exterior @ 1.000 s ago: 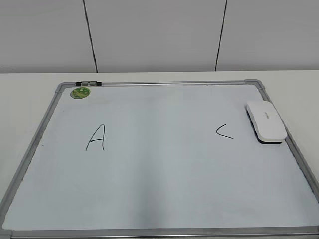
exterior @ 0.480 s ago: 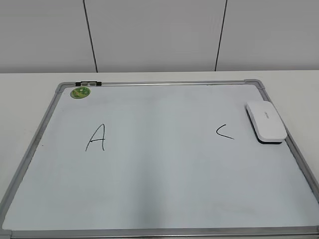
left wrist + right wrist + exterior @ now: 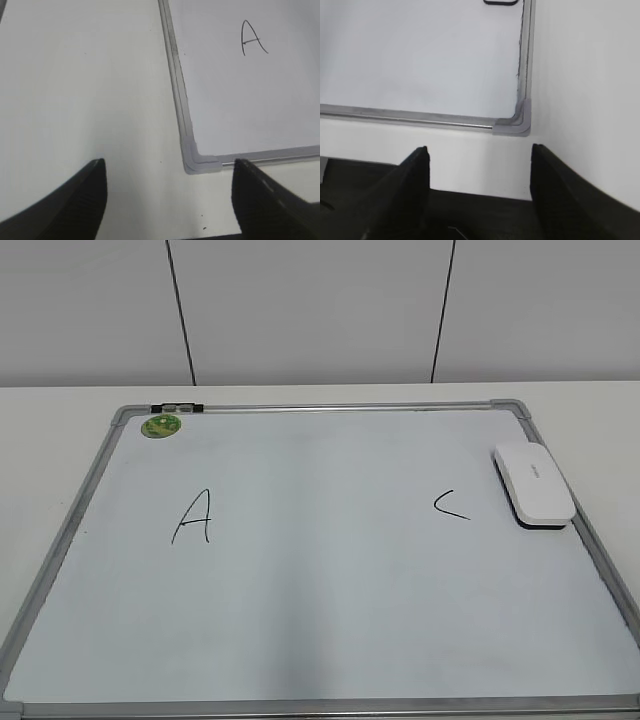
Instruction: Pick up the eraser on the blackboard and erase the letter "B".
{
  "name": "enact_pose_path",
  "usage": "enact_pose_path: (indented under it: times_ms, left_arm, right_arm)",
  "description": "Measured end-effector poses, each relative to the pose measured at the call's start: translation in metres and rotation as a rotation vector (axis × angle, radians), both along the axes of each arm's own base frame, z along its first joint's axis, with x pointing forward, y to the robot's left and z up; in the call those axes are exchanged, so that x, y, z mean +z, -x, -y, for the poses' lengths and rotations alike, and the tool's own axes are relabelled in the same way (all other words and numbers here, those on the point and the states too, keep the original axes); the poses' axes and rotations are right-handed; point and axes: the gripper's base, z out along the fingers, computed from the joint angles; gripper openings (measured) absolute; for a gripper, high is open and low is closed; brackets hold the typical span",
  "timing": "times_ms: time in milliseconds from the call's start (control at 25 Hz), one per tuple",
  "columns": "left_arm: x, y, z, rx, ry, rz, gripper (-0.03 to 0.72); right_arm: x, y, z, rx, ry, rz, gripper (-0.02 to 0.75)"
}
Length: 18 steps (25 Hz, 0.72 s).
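Both my tools, left (image 3: 167,197) and right (image 3: 479,172), hang spread, empty, off the blackboard (image 3: 330,408). No "B" visible between "A" (image 3: 193,516) and "C" (image 3: 451,505). Risk: grabbing the eraser (image 3: 533,483) again could smear "C" beside it.

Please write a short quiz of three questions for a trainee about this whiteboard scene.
1. True or false: a letter "B" is visible on the blackboard.
2. Where does the eraser lie? a) beside the "A" b) at the right edge, near the "C" c) off the board
3. What state are the jaws of the left gripper and right gripper in?

Key: 1 false; 2 b; 3 both open, holding nothing.
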Motion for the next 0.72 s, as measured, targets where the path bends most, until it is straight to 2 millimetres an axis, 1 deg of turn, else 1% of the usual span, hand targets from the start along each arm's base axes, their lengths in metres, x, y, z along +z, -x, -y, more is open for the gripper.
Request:
enact_pose_path:
  times_ms: [280, 600, 720]
  left_arm:
    - [0.001, 0.015, -0.002, 0.088, 0.01, 0.092, 0.569]
    - [0.001, 0.022, -0.003, 0.138, 0.01, 0.136, 0.569]
    - [0.0, 0.023, -0.003, 0.138, 0.01, 0.136, 0.569]
  right_arm:
    - [0.002, 0.02, 0.003, -0.074, -0.016, 0.139, 0.47]
    - [0.002, 0.035, 0.004, -0.086, -0.024, 0.237, 0.468]
    - [0.002, 0.036, 0.004, -0.086, -0.025, 0.243, 0.468]
